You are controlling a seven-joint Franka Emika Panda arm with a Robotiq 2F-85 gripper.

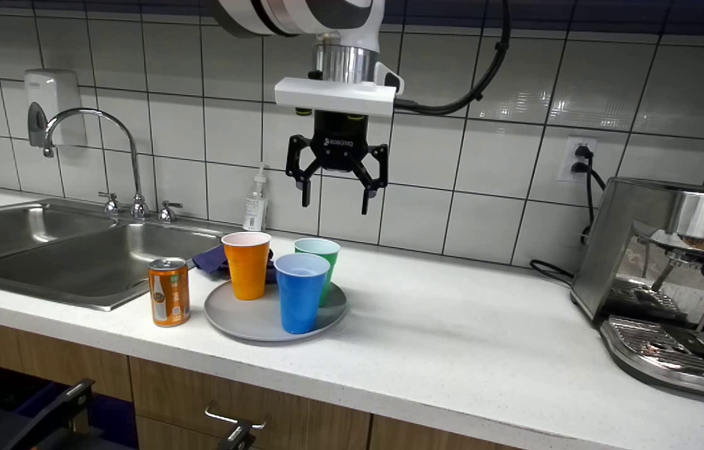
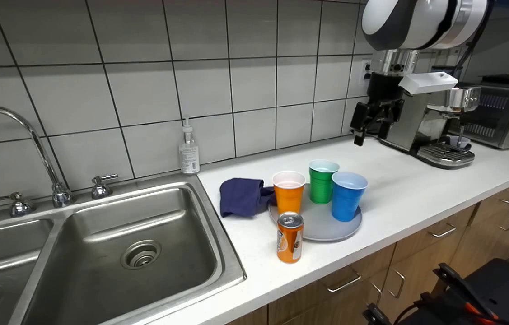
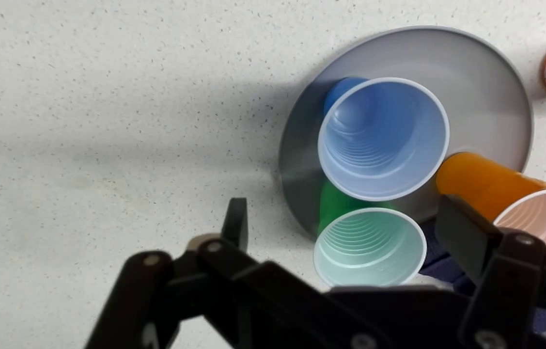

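- Farthest left we see the steel sink (image 1: 95, 259), let into the counter (image 1: 451, 331) between its front and back edges
- Next, an orange can (image 1: 169, 292) stands upright near the front edge
- Toward the back edge we find a dark blue cloth (image 2: 241, 197) beside the plate
- The gray plate (image 1: 236, 319) bears three upright cups: the orange cup (image 1: 247, 269), the blue cup (image 1: 302, 294) closest to the front edge, the green cup (image 1: 328, 250) closest to the back edge
- We see the gripper (image 1: 335, 205) well above these, pointing straight down, fingers spread wide and empty, the green cup looking nearest
- Above it the arm (image 1: 308, 15) enters from the top, its wrist vertical
- Farthest right, an espresso machine (image 1: 595, 244) stands near the back edge
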